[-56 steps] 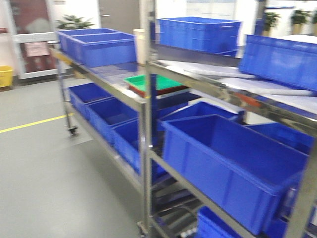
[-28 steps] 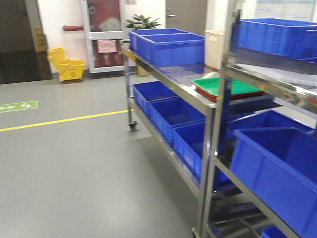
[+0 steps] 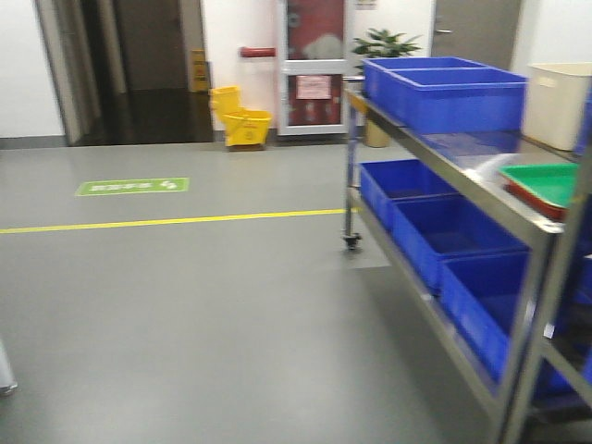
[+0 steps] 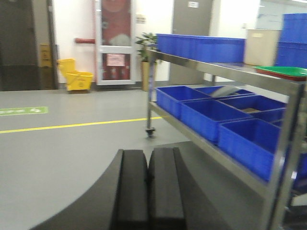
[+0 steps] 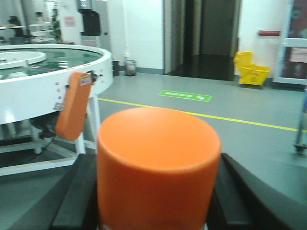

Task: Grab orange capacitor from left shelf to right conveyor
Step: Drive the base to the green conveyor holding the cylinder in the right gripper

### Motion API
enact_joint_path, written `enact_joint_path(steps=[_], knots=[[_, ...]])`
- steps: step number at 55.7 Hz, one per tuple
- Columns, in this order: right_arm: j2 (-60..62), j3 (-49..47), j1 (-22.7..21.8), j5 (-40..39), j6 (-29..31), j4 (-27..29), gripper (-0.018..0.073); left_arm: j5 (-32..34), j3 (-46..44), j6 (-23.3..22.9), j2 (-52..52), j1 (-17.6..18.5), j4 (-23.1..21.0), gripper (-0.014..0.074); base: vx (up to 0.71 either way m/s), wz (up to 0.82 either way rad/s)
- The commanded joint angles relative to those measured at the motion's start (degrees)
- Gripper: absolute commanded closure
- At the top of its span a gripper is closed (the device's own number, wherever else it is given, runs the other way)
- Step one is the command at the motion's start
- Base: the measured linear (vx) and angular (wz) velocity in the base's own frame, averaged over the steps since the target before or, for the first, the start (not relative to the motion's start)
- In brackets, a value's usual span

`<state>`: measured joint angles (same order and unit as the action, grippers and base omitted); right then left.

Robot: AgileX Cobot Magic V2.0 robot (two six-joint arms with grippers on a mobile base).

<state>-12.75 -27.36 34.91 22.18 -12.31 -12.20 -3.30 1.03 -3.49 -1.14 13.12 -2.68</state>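
The right claw [image 5: 152, 215] is clenched on the orange capacitor [image 5: 158, 158], its black fingers [image 5: 74, 199] pressed to either side of the cylinder, whose rounded top fills the right wrist view. To the left of this claw and somewhat beyond it stands the right conveyor [image 5: 48, 91], a white-rimmed circular table with a glossy green belt on top. An orange pad [image 5: 73, 112] hangs from its frame.

The left claw [image 4: 147, 191] is shut with nothing in it, the two black pads meeting edge to edge. To its right runs the left shelf [image 4: 216, 69], a steel rack on casters. A row of blue bins [image 4: 206, 115] sits on its lower level, with another blue bin [image 4: 201, 48], a beige tub [image 4: 261, 46] and a green tray [image 4: 283, 71] on its top level.

The floor [image 3: 185, 314] is smooth grey, crossed ahead of both claws by a yellow line [image 3: 166, 222], with a green floor marking [image 3: 132, 186] just past it. Against the far white wall are a yellow mop bucket [image 3: 240, 122], a glazed door [image 3: 313, 65] and a potted plant [image 3: 384, 44]. A dark corridor [image 3: 139, 65] opens left of the bucket.
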Motion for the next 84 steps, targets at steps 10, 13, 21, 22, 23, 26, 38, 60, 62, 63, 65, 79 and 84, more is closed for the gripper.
enact_joint_path(steps=[10, 13, 21, 22, 23, 26, 38, 60, 62, 63, 65, 79, 84], knots=[[-0.6, -1.6, 0.0, -4.9, 0.2, -1.1, 0.0567, 4.7, -1.7, -0.3, -0.3, 0.4, -0.3, 0.0603, 0.18, 0.6], [-0.6, -1.6, 0.0, -4.9, 0.2, -1.1, 0.0567, 4.7, -1.7, -0.3, -0.3, 0.4, -0.3, 0.0603, 0.19, 0.66], [-0.6, -1.6, 0.0, -4.9, 0.2, -1.1, 0.0567, 4.7, -1.7, -0.3, -0.3, 0.4, -0.3, 0.0603, 0.21, 0.71], [-0.6, -1.6, 0.0, -4.9, 0.2, -1.1, 0.0567, 4.7, -1.7, -0.3, -0.3, 0.4, -0.3, 0.0603, 0.22, 0.73], [-0.6, -1.6, 0.0, -4.9, 0.2, -1.1, 0.0567, 4.7, -1.7, -0.3, -0.3, 0.4, -0.3, 0.0603, 0.22, 0.73], [-0.6, -1.6, 0.0, -4.8, 0.2, -1.1, 0.0567, 4.7, -1.7, -0.3, -0.3, 0.4, -0.3, 0.0603, 0.22, 0.72], [-0.6, -1.6, 0.0, -4.6, 0.2, -1.1, 0.0567, 4.6, -1.7, -0.3, -0.3, 0.4, -0.3, 0.0603, 0.24, 0.69], [-0.5, -1.6, 0.0, -4.7, 0.2, -1.1, 0.0567, 4.7, -1.7, -0.3, -0.2, 0.4, -0.3, 0.0603, 0.28, 0.52], [-0.5, -1.6, 0.0, -4.7, 0.2, -1.1, 0.0567, 4.7, -1.7, -0.3, -0.2, 0.4, -0.3, 0.0603, 0.31, 0.39], [-0.5, -1.6, 0.0, -4.7, 0.2, -1.1, 0.0567, 4.7, -1.7, -0.3, -0.2, 0.4, -0.3, 0.0603, 0.31, 0.37], [-0.5, -1.6, 0.0, -4.8, 0.2, -1.1, 0.0567, 4.7, -1.7, -0.3, -0.2, 0.4, -0.3, 0.0603, 0.31, 0.35], [-0.5, -1.6, 0.0, -4.8, 0.2, -1.1, 0.0567, 4.7, -1.7, -0.3, -0.2, 0.4, -0.3, 0.0603, 0.33, 0.29], [-0.5, -1.6, 0.0, -4.8, 0.2, -1.1, 0.0567, 4.7, -1.7, -0.3, -0.2, 0.4, -0.3, 0.0603, 0.37, 0.27]])
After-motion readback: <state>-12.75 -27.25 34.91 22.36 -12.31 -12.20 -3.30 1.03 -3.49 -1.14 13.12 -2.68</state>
